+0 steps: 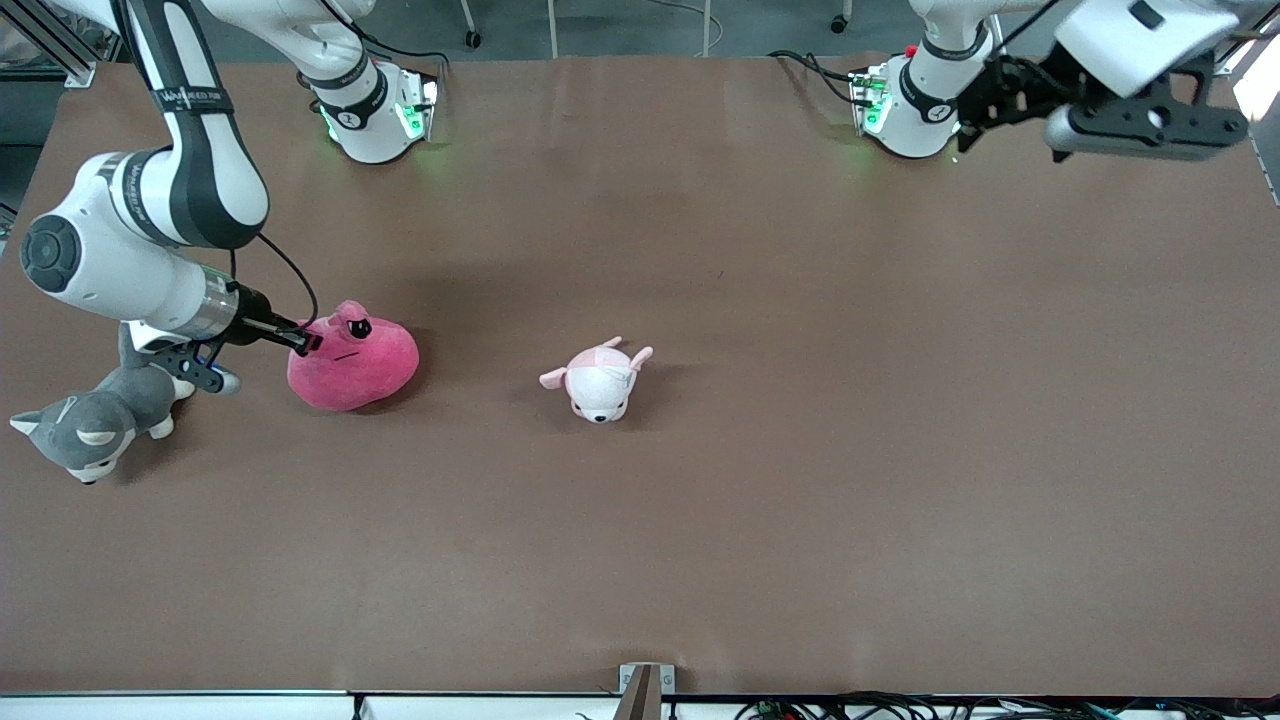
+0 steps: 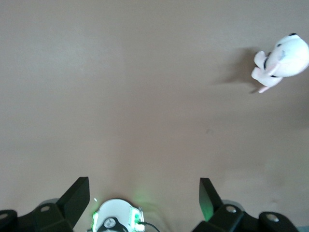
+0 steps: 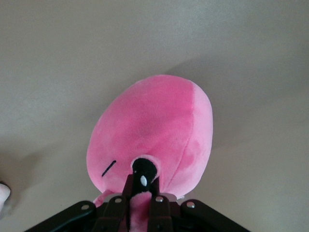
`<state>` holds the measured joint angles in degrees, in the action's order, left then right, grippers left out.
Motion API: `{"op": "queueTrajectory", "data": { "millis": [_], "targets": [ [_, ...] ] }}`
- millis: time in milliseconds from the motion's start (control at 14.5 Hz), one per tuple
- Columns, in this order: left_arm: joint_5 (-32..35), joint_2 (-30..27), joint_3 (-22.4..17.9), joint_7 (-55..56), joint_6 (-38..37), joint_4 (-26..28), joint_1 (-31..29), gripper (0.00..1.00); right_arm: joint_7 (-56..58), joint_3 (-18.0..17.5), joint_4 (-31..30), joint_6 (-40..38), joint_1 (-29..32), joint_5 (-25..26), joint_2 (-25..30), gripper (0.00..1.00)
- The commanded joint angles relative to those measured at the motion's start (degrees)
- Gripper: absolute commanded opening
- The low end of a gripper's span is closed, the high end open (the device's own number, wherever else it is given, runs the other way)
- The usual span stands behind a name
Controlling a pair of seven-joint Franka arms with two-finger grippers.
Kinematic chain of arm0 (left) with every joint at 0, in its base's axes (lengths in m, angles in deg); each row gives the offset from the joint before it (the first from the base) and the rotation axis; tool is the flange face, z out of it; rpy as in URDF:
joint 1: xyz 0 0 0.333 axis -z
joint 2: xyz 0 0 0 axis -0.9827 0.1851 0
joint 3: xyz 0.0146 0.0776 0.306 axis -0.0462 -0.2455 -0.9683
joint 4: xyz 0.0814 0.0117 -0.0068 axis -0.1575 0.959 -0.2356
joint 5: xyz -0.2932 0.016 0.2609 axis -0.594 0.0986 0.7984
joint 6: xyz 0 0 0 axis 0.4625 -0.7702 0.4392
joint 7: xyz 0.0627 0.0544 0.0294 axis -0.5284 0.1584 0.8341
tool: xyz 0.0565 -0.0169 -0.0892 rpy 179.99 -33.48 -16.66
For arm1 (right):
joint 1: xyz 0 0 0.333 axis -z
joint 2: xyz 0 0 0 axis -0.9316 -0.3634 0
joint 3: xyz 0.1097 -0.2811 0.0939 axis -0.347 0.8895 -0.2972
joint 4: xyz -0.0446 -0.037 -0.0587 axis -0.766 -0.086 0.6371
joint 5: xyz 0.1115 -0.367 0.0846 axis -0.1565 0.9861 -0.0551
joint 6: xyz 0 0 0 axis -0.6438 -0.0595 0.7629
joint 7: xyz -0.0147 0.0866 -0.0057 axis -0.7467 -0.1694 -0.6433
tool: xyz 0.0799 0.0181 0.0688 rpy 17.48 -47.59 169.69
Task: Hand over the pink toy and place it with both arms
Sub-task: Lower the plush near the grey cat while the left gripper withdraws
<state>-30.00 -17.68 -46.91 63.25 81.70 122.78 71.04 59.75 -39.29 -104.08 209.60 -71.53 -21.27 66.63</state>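
The pink toy (image 1: pixel 352 362), a round hot-pink plush with a dark eye, hangs above the brown table toward the right arm's end. My right gripper (image 1: pixel 306 341) is shut on a fold of the pink toy beside its eye; in the right wrist view the fingers (image 3: pixel 161 205) pinch pink fabric of the toy (image 3: pixel 154 125). My left gripper (image 1: pixel 1150 125) is open and empty, held high over the table's edge by the left arm's base; its fingertips (image 2: pixel 79 193) stand wide apart in the left wrist view.
A pale pink-and-white puppy plush (image 1: pixel 600 380) lies at mid-table; it also shows in the left wrist view (image 2: pixel 282 60). A grey-and-white husky plush (image 1: pixel 95 425) lies by the right arm's wrist, nearer to the front camera than the pink toy.
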Motion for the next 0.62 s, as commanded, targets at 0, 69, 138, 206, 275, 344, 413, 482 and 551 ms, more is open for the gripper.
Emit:
{"op": "queueTrajectory", "data": {
  "millis": [0, 69, 138, 206, 275, 344, 413, 482, 551],
  "targets": [
    [3.01, -1.71, 0.40, -4.16, 6.55, 7.21, -2.16, 1.00, 0.67, -1.07, -0.04, 0.75, 1.78, 0.28, -0.25, 1.00],
    [4.16, -1.45, 0.40, -6.52, 8.66, 9.24, -3.47, 1.00, 1.19, -1.07, 0.49, 0.49, 1.78, 0.28, -0.16, 1.00],
    [4.17, -1.28, 0.40, -9.07, 9.90, 10.56, -5.48, 1.00, 3.20, -1.07, 1.28, 0.05, 1.78, 0.37, 0.01, 1.00],
    [4.17, -0.75, 0.40, -11.09, 10.61, 11.01, -7.33, 1.00, 7.92, -0.98, 2.24, -0.12, 1.87, 0.54, 0.19, 1.00],
    [4.17, 0.73, 0.40, -12.24, 10.79, 10.75, -8.05, 1.00, 13.53, -0.98, 3.47, -0.13, 2.39, 0.98, 0.19, 1.00],
    [4.17, 1.71, 0.40, -12.43, 10.97, 10.49, -8.23, 1.00, 19.25, -0.98, 5.48, -0.21, 3.88, 2.12, 0.19, 1.00],
    [4.17, 2.32, 0.40, -12.43, 10.97, 9.96, -8.23, 1.00, 23.83, -0.98, 7.42, -0.65, 5.20, 3.35, 0.19, 1.00],
    [4.17, 2.42, 0.40, -12.34, 10.97, 9.44, -7.97, 1.00, 27.27, -0.98, 10.05, -2.74, 5.91, 4.66, 0.10, 1.00],
    [4.17, 2.42, 0.48, -12.34, 10.97, 9.43, -7.97, 1.00, 28.09, -0.98, 12.68, -5.63, 6.18, 5.72, 0.10, 1.00]
  ]
}}
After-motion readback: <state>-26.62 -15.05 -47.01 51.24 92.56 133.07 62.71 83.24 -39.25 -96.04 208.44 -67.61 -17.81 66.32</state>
